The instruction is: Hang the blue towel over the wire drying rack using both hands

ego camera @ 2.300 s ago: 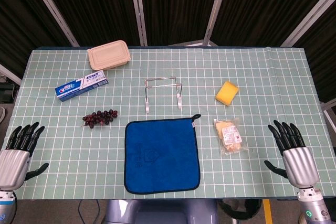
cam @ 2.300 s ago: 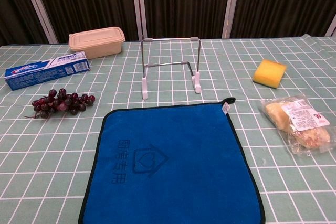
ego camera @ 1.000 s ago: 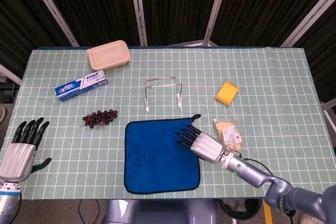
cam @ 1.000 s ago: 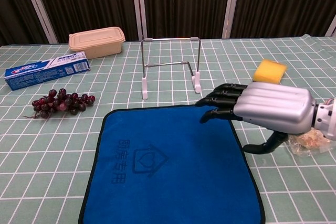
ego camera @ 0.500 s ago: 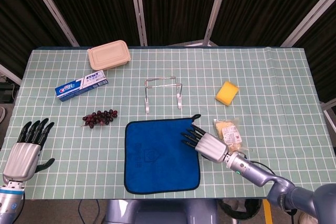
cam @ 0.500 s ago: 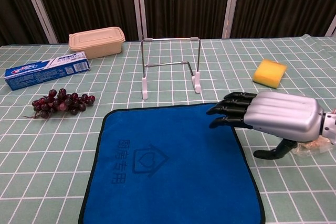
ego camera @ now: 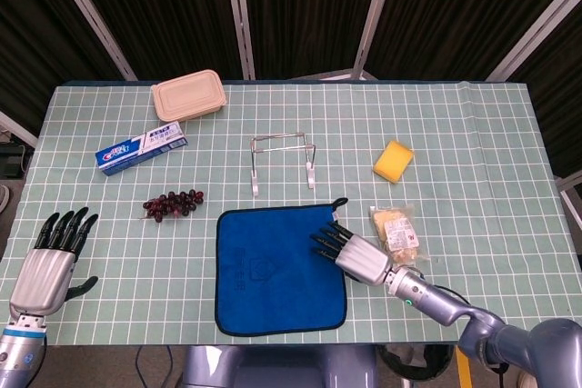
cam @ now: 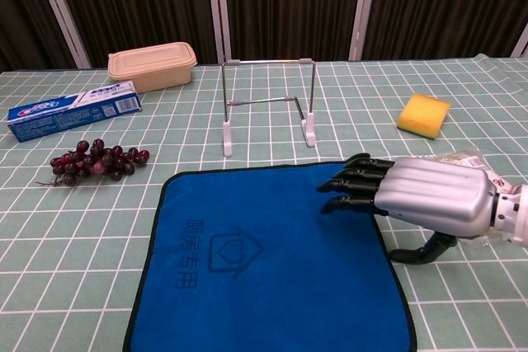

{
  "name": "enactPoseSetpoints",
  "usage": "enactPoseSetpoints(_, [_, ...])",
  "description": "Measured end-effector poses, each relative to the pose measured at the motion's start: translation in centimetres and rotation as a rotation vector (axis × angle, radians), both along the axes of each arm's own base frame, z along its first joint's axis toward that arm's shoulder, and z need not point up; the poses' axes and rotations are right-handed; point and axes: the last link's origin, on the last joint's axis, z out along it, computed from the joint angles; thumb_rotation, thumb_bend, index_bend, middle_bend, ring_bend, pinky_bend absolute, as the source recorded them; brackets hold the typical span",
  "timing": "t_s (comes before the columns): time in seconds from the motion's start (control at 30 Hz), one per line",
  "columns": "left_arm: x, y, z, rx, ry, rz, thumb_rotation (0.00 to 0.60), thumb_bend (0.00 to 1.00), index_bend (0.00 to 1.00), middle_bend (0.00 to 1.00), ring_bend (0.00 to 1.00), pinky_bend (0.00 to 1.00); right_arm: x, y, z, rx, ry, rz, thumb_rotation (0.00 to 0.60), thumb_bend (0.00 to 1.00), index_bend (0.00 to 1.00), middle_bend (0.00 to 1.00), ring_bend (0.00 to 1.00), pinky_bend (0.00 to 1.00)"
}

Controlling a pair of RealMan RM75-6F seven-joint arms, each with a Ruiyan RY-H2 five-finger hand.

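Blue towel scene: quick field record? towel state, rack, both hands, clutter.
towel: blue towel lies flat on the table, in front of the rack, not lifted
rack: wire rack upright, bare
right hand: right hand fingers straight, over the towel's right edge near the top corner, holds nothing
left hand: left hand open, near the table's left edge, away from the towel
clutter: toothpaste box, grapes, lidded container, sponge, snack packet
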Motion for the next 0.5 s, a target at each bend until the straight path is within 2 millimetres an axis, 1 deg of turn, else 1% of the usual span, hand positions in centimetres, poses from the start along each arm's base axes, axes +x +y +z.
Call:
enactPoseSetpoints(0.2, [-0.1,0.1,0.0,0.0,0.0,0.004,0.6,0.0,0.0,0.0,0.0,0.0,1.1,-0.3,-0.6,-0.007,-0.037,0.001,0.6,0.24,0.15,0.0,0.0,0.0])
enactPoseSetpoints(0.23, [-0.2,0.1,0.0,0.0,0.001,0.005,0.6,0.0,0.0,0.0,0.0,0.0,1.3,-0.4,-0.7,-0.008,-0.045,-0.002,0.6,0.25,0.17,0.0,0.0,0.0])
enactPoseSetpoints(0.4, [-0.3,0.1,0.0,-0.003,0.003,0.007,0.6,0.0,0.0,0.0,0.0,0.0,1.5,-0.5,-1.0,-0.003,-0.061,-0.009,0.6,0.36,0.32,0.0,0.0,0.0])
enactPoseSetpoints(0.47, [-0.3,0.1,-0.1,-0.003,0.004,0.007,0.6,0.0,0.0,0.0,0.0,0.0,1.6,-0.4,-1.1,0.003,-0.066,-0.011,0.6,0.4,0.44,0.0,0.0,0.0])
enactPoseSetpoints(0.5, [-0.3,0.2,-0.1,-0.004,0.004,0.007,0.6,0.0,0.0,0.0,0.0,0.0,1.5,-0.4,-1.2,0.007,-0.069,-0.012,0.6,0.41,0.47,0.0,0.0,0.0])
